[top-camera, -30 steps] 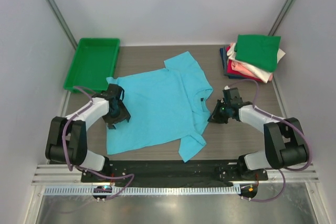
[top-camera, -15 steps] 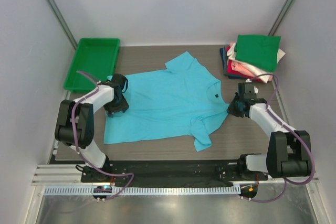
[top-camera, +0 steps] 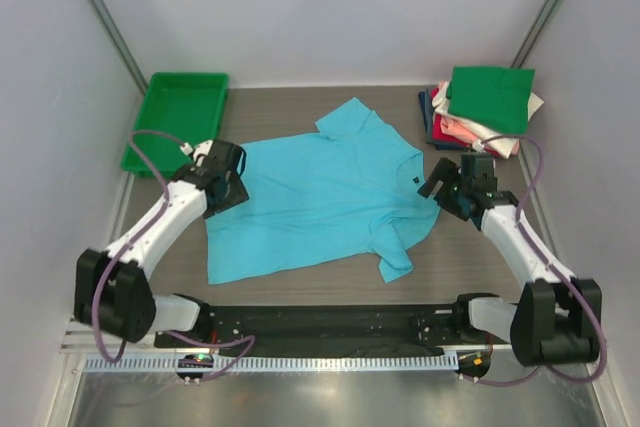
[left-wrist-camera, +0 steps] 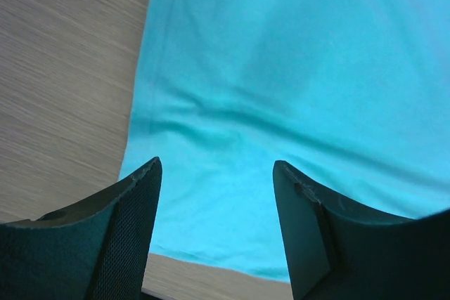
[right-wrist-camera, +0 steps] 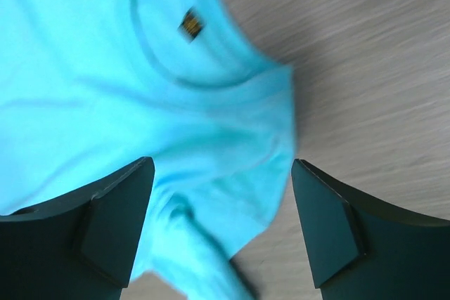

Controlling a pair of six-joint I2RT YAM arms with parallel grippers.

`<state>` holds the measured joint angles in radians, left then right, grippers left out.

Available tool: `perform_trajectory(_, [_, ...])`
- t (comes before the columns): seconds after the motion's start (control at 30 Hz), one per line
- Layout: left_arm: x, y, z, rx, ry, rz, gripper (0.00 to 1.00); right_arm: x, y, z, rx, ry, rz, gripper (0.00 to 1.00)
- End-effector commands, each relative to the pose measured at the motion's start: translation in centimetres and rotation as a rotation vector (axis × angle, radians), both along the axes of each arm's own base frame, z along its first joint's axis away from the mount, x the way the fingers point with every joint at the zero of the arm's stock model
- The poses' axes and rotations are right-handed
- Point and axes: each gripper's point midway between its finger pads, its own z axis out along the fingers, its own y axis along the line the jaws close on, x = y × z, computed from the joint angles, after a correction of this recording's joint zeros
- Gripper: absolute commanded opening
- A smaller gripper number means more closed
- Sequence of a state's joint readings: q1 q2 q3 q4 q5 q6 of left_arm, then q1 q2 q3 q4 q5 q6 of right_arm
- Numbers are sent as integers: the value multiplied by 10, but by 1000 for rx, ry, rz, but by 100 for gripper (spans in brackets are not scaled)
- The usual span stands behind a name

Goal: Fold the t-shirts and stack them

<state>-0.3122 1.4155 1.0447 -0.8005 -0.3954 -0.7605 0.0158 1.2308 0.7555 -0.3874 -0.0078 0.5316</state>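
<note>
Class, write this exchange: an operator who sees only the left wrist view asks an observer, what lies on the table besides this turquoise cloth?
Observer: A stack of folded shirts, green on top, at the far right corner.
Operator: And the right arm?
Observer: The right gripper is open over the turquoise t-shirt, at its shoulder beside the collar.
Operator: Anything on my side?
Observer: A green tray at the far left corner.

white arms [top-camera: 155, 225], black joints, purple cables [top-camera: 150, 133].
</note>
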Motion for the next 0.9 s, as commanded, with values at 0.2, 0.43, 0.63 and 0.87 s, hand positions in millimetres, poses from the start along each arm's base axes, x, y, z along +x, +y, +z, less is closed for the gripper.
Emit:
perform_trajectory(0.2, [-58,-10,-28,-155,-3,30,66,-68,64,-37,318,61,122,85])
perform_trajectory(0.43, [-70,-1,-59,-114,53,69,67,-77,72,-57,338,127,144,79])
perform_trajectory(0.63, [-71,-6,-90,-135,101,98,66,-78,73,-76,335,176,153,43])
perform_trajectory(0.87, [-57,2,-98,-87,154,79,62,-61,49,-73,230,130,112,1])
